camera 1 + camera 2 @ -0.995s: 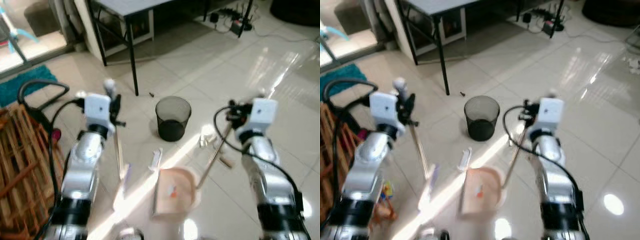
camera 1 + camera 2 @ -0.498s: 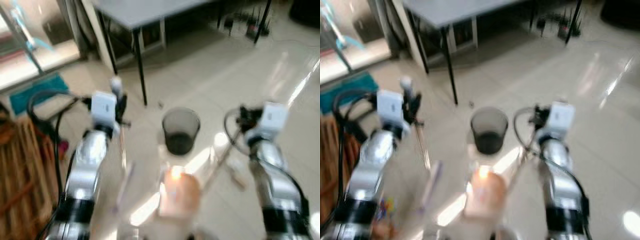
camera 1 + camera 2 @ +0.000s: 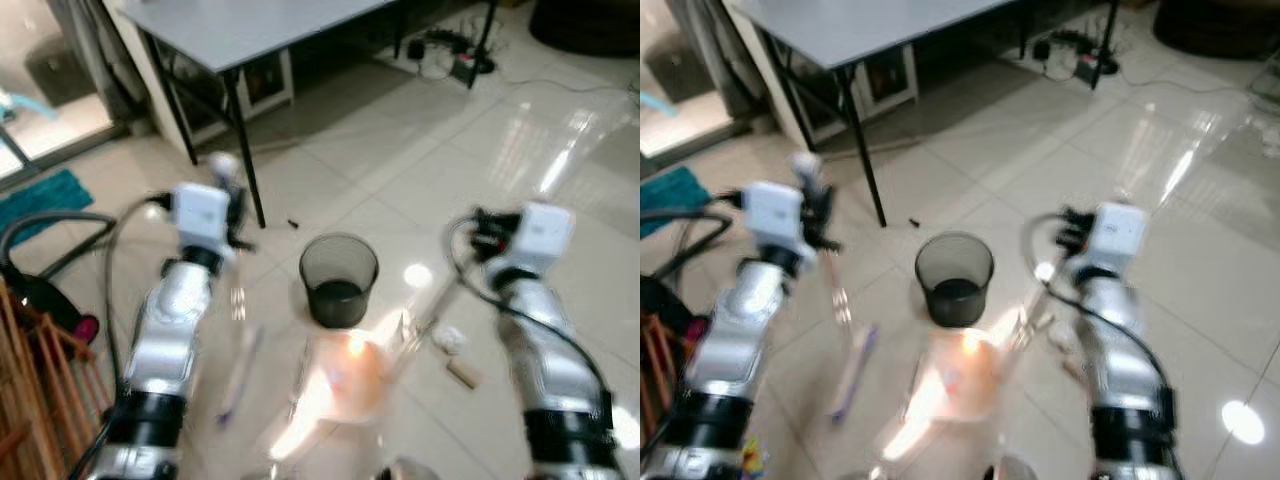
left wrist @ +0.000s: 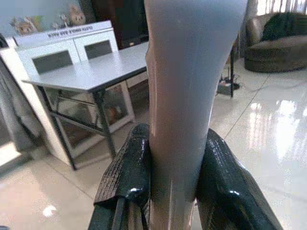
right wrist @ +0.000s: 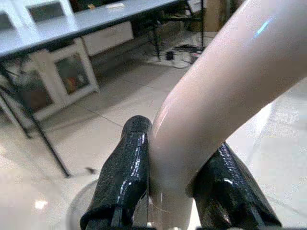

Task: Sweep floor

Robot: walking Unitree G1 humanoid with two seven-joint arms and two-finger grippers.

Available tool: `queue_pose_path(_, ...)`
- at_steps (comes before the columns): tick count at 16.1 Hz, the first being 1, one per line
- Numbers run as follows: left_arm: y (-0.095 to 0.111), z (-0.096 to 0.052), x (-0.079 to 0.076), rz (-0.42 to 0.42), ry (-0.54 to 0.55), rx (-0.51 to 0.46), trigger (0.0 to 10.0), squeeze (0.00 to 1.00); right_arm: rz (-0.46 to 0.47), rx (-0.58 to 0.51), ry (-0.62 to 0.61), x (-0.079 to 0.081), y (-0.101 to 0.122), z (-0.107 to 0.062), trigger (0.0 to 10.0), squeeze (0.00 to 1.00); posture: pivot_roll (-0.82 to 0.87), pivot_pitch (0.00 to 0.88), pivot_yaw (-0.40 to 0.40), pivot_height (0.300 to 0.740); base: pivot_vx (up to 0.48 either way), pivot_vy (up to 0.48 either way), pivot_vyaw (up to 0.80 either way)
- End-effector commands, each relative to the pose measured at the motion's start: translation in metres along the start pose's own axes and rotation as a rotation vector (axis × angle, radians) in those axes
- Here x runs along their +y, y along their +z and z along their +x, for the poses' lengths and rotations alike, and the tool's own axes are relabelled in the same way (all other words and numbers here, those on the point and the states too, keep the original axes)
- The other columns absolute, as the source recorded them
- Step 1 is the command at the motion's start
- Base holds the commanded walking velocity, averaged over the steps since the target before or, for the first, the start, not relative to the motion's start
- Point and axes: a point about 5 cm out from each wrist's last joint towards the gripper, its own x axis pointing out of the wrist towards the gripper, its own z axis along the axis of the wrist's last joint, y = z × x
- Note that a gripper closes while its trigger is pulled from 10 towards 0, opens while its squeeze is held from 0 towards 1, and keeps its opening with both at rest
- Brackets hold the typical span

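Left wrist view: left claw clamped on the pale grey broom handle, black fingers pressed against both sides. Right wrist view: right claw closed around the pinkish dustpan handle, one finger on each side of it.

Head views, somewhat blurred: left arm raised on the left, gripping the top of the broom handle, which runs down toward the broom head low over the glossy tiled floor. Right arm raised on the right, its dustpan handle slanting down to the pale pink dustpan, which sits in a bright glare patch between the two arms. Dark mesh wastebasket upright on the floor just beyond the dustpan, between the arms. Small pale scraps of litter on the tiles beside the right arm; a tiny dark speck farther off, near a leg of the grey worktop. Cables and a power strip on the floor past the worktop. Teal mat and a wooden slatted rack at the far left.
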Motion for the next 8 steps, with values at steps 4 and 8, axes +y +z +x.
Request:
queue_pose_path(4, 0.004, -0.001, 0.018, 0.029, 0.077, -0.015, 10.0, 0.0, 0.008, -0.032, 0.038, 0.01, 0.006, 0.001, 10.0, 0.0, 0.03, 0.069, 0.037, 0.74, 0.0, 0.0, 0.0)
queue_pose_path(8, 0.007, 0.018, 0.015, 0.036, 0.059, -0.003, 10.0, 0.0, -0.042, -0.049, -0.022, 0.002, 0.012, 0.011, 10.0, 0.0, 0.03, 0.084, 0.06, 0.74, 0.0, 0.0, 0.0)
